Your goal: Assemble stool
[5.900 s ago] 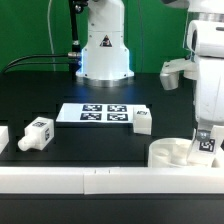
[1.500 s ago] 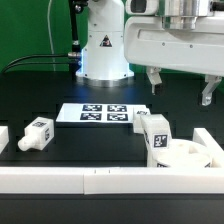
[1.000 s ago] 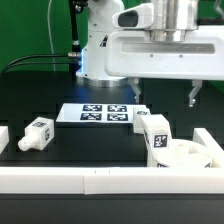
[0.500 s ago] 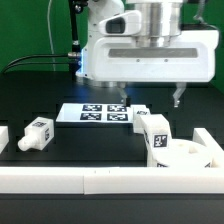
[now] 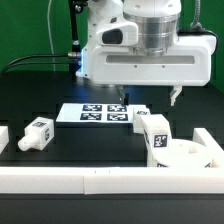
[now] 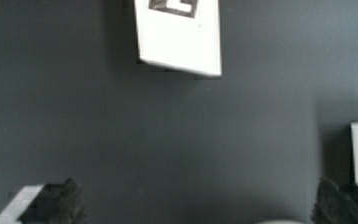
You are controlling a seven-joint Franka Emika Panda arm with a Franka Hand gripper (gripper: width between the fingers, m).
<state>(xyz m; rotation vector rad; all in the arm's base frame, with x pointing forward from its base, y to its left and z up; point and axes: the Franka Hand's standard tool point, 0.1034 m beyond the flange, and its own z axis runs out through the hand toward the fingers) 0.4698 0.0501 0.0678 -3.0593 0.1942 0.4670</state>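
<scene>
End effector [image 5: 150, 99] open, empty, above surface [image 5: 50, 92] by marker board [image 5: 95, 113]. Seat [image 5: 190, 156] sits front, exterior view's right, with one leg [image 5: 157, 136] upright on it. Third leg [image 5: 141, 119] just behind, loose leg [image 5: 38, 132] lies well left. Probably rigid, light, slick plastic; grip a leg across flat sides. Only square tags, no readable writing.

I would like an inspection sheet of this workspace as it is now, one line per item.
Surface: black table, no spill seen.
Job's things: seat at the exterior view's right; upright leg at its edge, socketed or not cannot tell; loose leg and rear leg on the table.
Clutter: marker board; white rail along the front.
Gripper: gripper open, empty, above the table.
Cables: black cable behind, near the robot base.
Surroundings: green backdrop.
</scene>
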